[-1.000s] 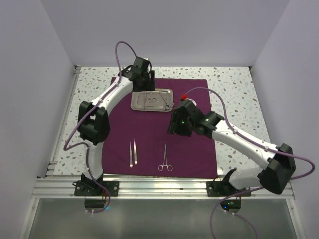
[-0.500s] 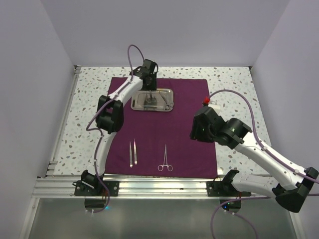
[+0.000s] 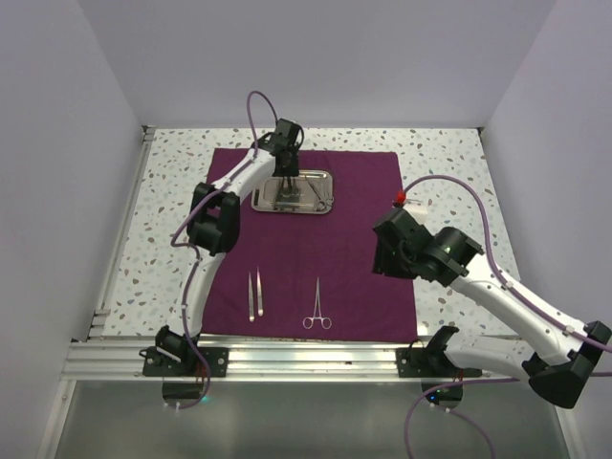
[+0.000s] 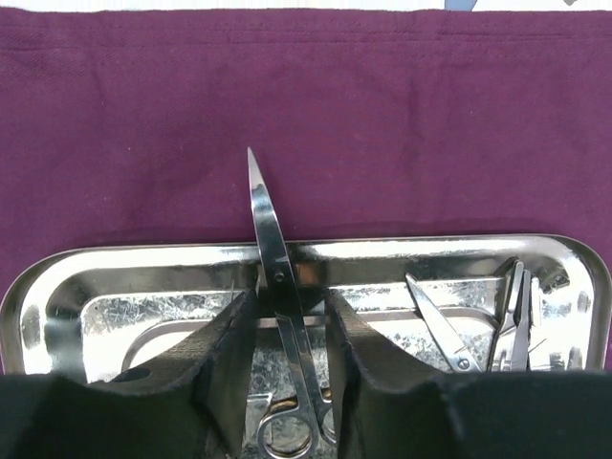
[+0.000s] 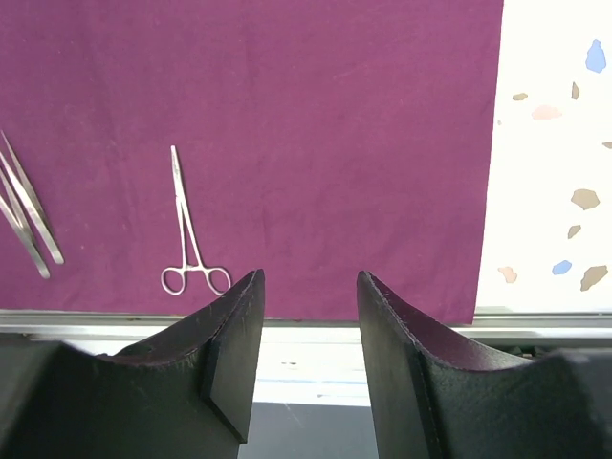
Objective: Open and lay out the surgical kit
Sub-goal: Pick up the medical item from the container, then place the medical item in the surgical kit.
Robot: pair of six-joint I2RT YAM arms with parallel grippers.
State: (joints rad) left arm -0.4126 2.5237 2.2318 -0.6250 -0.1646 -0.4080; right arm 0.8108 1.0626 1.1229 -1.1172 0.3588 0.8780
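Note:
The purple cloth [image 3: 363, 182] lies spread flat on the table. The steel tray [image 3: 327, 205] sits at its far middle. My left gripper [image 3: 286, 182] hangs over the tray, and in the left wrist view it [image 4: 292, 316] is open, its fingers straddling a pair of scissors [image 4: 277, 277] whose tip points over the tray rim [image 4: 96, 273]. More instruments [image 4: 435, 325] lie at the tray's right end. Tweezers [image 3: 254, 294] and forceps [image 3: 317, 306] lie on the cloth's near part. My right gripper [image 3: 384, 260] is open and empty above the cloth's near right part [image 5: 335, 124].
A speckled tabletop [image 3: 449, 163] surrounds the cloth. An aluminium rail [image 3: 306, 359] runs along the near edge, seen just beyond my right fingertips [image 5: 244, 296]. White walls stand on three sides.
My left gripper has come down lower over the tray, around the scissors. My right arm has pulled back from the tray toward the near right.

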